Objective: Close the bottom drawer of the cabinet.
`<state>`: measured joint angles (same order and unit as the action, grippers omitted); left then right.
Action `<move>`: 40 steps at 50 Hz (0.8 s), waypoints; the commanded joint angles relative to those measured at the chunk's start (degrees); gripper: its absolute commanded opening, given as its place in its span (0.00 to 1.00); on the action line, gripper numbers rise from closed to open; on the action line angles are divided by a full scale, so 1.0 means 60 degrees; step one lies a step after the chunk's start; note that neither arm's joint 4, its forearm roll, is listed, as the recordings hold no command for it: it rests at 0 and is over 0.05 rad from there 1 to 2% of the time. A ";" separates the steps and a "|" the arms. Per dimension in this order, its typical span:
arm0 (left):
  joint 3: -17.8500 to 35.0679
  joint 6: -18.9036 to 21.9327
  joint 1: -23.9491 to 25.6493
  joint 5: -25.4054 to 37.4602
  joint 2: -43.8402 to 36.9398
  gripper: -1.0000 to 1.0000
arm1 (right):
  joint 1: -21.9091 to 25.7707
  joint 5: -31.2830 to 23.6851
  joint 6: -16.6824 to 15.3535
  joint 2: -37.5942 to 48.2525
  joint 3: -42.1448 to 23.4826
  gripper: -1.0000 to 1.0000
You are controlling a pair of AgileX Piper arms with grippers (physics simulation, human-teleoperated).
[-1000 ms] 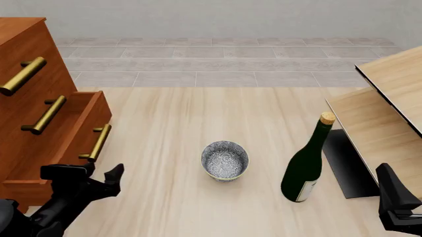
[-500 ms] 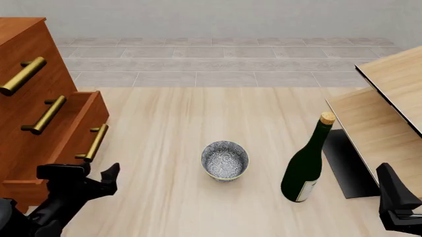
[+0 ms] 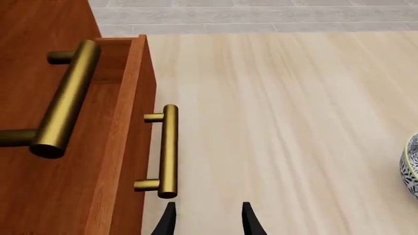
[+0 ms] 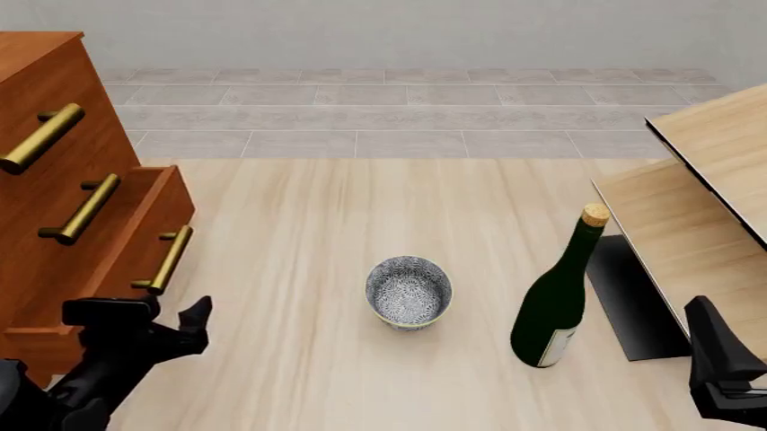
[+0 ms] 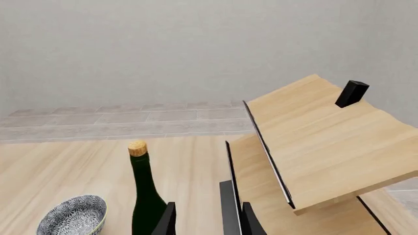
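The cabinet (image 4: pixel 48 180) stands at the left. Its bottom drawer (image 4: pixel 114 269) sticks out a little, with its brass handle (image 4: pixel 164 260) facing the table. My left gripper (image 4: pixel 150 316) is open and empty, just in front of the near end of that handle. In the left wrist view the handle (image 3: pixel 168 149) lies right ahead of one fingertip (image 3: pixel 168 218), and the left gripper (image 3: pixel 207 218) holds nothing. The drawer front (image 3: pixel 124 161) stands proud of the middle drawer. My right gripper (image 4: pixel 719 359) is open and empty at the lower right; it also shows in the right wrist view (image 5: pixel 207 220).
A patterned bowl (image 4: pixel 409 290) sits mid-table. A dark green corked bottle (image 4: pixel 555 301) stands to its right. Pale light-wood furniture with a black edge (image 4: pixel 707 197) fills the right side, close to my right gripper. The middle drawer's handle (image 3: pixel 65 103) sits above the bottom one.
The bottom drawer has slid left, further into the cabinet. My left gripper has moved left with it, staying by the handle. The right arm has not moved.
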<state>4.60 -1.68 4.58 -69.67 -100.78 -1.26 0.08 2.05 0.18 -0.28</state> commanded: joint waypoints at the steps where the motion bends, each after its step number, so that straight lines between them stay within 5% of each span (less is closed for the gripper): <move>1: 0.0055 0.0119 -0.0322 -0.0037 0.0038 1.00 | -0.0010 0.0009 0.0006 0.0000 0.0005 1.00; 40: 0.0301 0.0466 -0.0795 -0.0037 -0.0245 1.00 | 0.0012 -0.0020 -0.0045 0.0016 -0.0017 1.00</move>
<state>5.51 0.62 1.06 -69.79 -101.96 -1.26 0.05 1.85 0.25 -0.33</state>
